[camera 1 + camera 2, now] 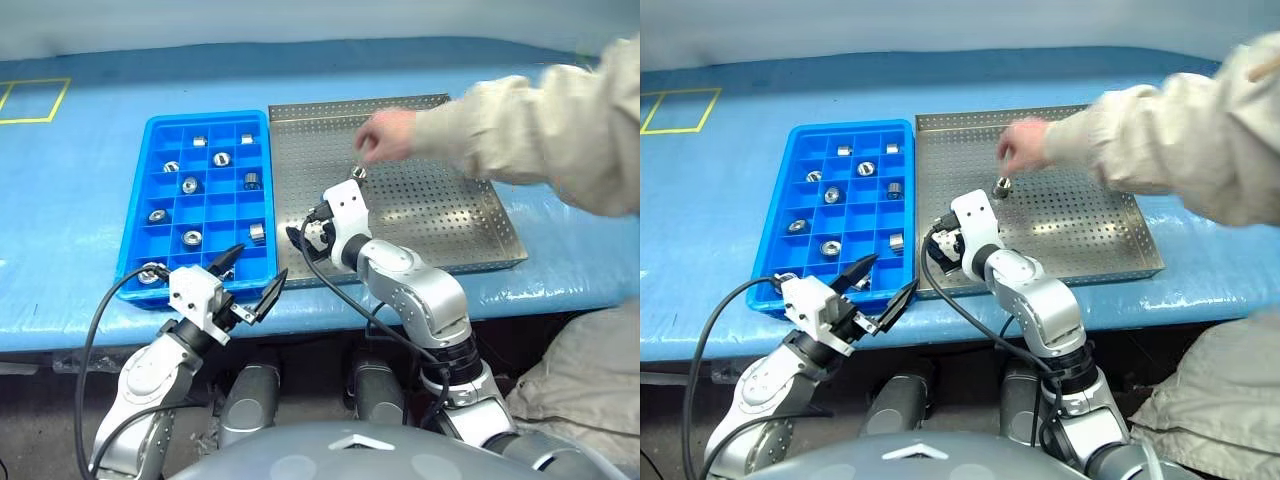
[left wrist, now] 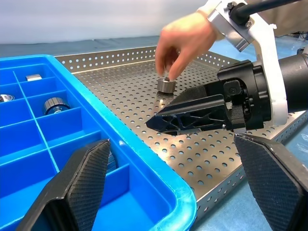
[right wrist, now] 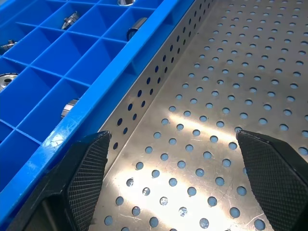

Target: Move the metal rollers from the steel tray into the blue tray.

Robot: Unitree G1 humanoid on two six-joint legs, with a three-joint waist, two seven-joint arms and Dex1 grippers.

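Note:
The steel tray [image 1: 470, 215] lies on the right of the table, with the blue tray [image 1: 262, 205] against its left side. A single metal roller [image 1: 358, 172] stands on the steel tray's perforated floor, and a person's hand [image 1: 385, 135] has its fingertips on it. Several other rollers [image 1: 190, 184] lie in the blue tray's compartments. My right gripper [image 1: 305, 238] hovers open over the steel tray's near left corner, short of the roller, with nothing between its fingers. My left gripper [image 1: 247, 277] is open and empty at the blue tray's near right corner.
The person's sleeve [image 1: 540, 130] reaches in from the right across the steel tray's far half. Both trays rest on a blue cloth-covered table [image 1: 70, 210]. A yellow marked square [image 1: 30, 100] sits at the far left.

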